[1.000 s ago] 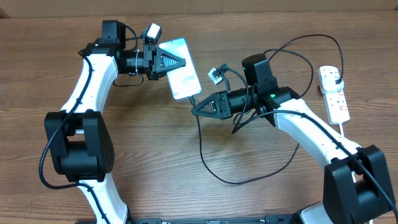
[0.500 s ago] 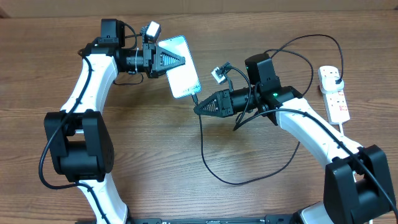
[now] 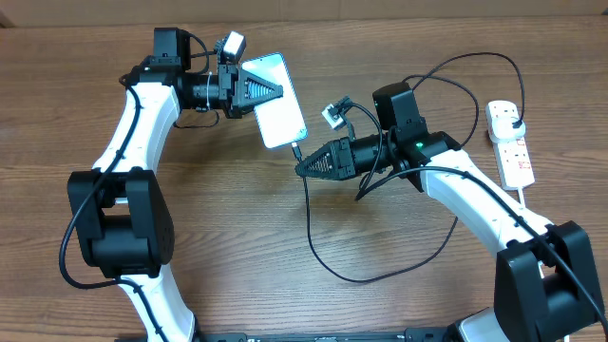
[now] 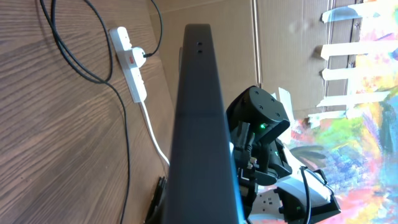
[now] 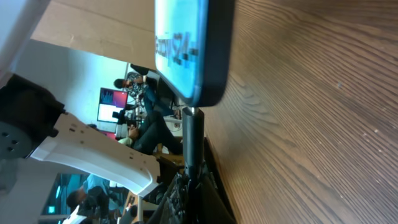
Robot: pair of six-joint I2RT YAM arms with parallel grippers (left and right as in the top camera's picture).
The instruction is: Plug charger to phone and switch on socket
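Note:
My left gripper (image 3: 269, 92) is shut on the phone (image 3: 276, 114) and holds it tilted above the table, light blue screen up. In the left wrist view the phone (image 4: 202, 124) shows edge-on and dark. My right gripper (image 3: 304, 162) is shut on the charger connector (image 3: 296, 149). The connector's tip meets the phone's lower edge. In the right wrist view the connector (image 5: 191, 134) stands straight against the bottom edge of the phone (image 5: 186, 50); how deep it sits I cannot tell. The black cable (image 3: 353, 277) loops over the table to a plug in the white socket (image 3: 513, 152).
The socket (image 4: 130, 65) lies near the table's right edge with its thick white cord (image 3: 528, 204) trailing toward the front. The cable (image 4: 121, 118) lies in loose loops between the arms. Cardboard stands behind the table's far edge.
My right gripper has stayed in place with the connector. The phone is tilted as before, and the connector tip still meets its lower edge.

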